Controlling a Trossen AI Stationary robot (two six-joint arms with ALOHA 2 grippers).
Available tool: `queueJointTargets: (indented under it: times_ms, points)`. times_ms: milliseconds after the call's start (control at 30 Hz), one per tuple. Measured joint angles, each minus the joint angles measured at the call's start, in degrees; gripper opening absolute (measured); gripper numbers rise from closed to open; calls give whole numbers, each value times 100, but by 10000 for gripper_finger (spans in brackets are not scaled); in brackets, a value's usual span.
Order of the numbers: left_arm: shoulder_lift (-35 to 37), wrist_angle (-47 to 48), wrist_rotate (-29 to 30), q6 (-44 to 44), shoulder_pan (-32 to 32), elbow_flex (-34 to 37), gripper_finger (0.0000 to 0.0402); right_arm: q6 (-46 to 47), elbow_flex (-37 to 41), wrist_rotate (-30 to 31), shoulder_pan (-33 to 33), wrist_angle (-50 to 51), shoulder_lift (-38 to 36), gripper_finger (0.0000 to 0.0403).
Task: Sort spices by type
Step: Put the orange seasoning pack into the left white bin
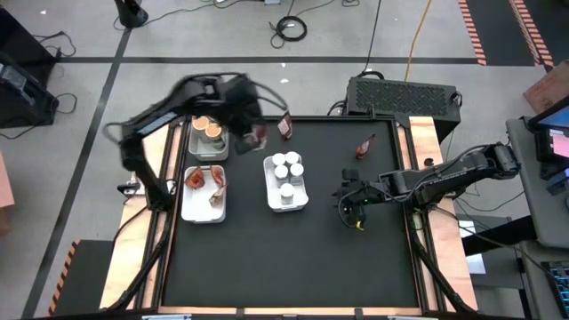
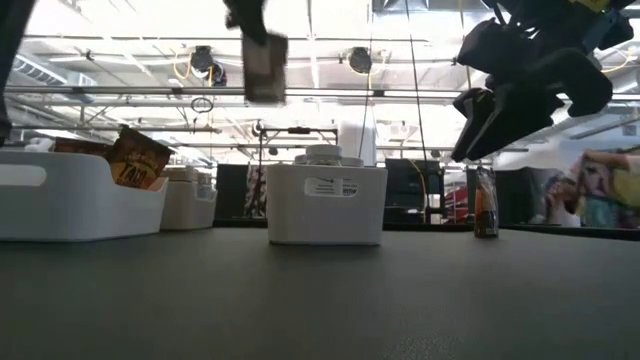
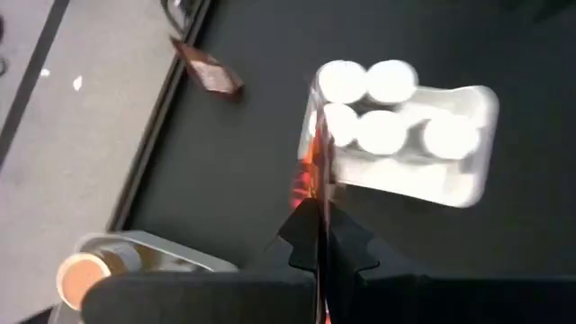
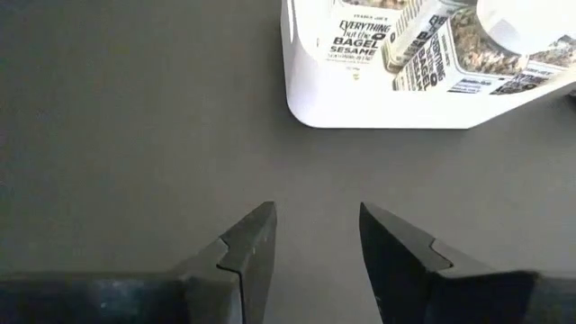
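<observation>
My left gripper is shut on a reddish-brown spice packet, high above the table between the tub tray and the jar tray. White-capped jars stand in the middle tray. Orange-topped tubs sit in the far-left tray, and packets lie in the near-left tray. Two loose packets stay on the mat: one at the far edge, one further right. My right gripper hangs open over bare mat, right of the jar tray. My left gripper pinches the packet between its two shut fingers, at the packet's upper end. The fingers come from above, slanting down. The thin packet shows edge-on past the fingertips. It hangs below them, lifted clear of the table and trays.
Three white trays stand on the black mat: two at the left edge, one in the middle. Bare mat lies across the near half and around my right gripper. A black box sits beyond the table's far right corner.
</observation>
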State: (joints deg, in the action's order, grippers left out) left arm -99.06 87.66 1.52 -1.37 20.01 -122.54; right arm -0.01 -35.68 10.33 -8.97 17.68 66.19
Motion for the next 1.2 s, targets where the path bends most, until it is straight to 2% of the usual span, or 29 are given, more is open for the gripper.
queueJointTargets:
  times_ms: [233, 433, 533, 733, 867, 1033, 1200]
  points:
    - [829, 98, 2, 751, -903, -2, 0, 20, 0, -12, -2, -328, 0, 146]
    - [826, 116, 2, 845, -1934, 16, 0, 107, 0, -13, -2, -416, 0, 146]
    - [771, 74, 4, 588, -2403, 253, 0, 129, 0, -14, -2, -415, 0, 146]
    - [755, -933, 51, 538, -2937, 1535, 0, 129, 0, -13, 0, -410, 0, 146]
    - [751, -1669, 63, 391, -3102, 2492, 0, 129, 0, -13, -1, -411, 0, 146]
    - [753, -2100, 78, 496, -3180, 3510, 0, 129, 0, -13, 0, -409, 0, 146]
    - [803, -3470, -87, 506, -3337, 4522, 0, 115, 0, -11, 0, -409, 0, 146]
